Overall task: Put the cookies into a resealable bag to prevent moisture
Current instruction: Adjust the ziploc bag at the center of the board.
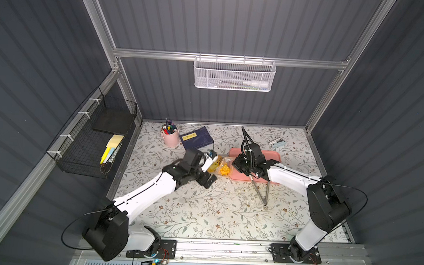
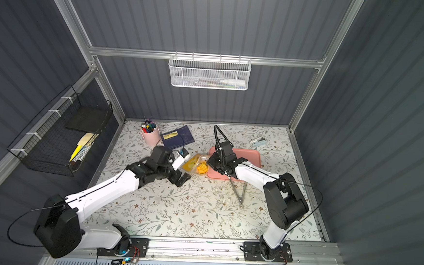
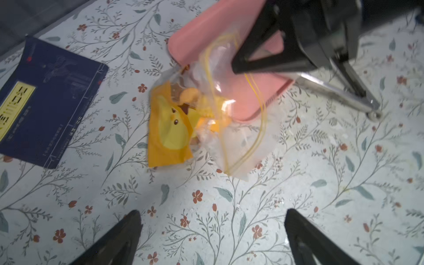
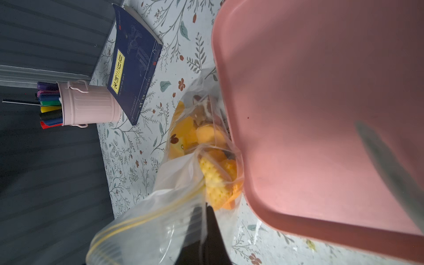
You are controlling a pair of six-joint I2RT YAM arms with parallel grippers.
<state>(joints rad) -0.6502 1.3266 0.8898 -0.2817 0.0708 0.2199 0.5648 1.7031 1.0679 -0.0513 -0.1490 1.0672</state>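
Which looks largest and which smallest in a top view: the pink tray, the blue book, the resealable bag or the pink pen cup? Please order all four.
1. pink tray, partly covered by the right arm.
2. blue book.
3. resealable bag, crumpled.
4. pink pen cup.

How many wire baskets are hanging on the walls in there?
2. A white mesh basket hangs from the back wall's rail; a black wire basket hangs on the side wall at the robot's left. No others show.
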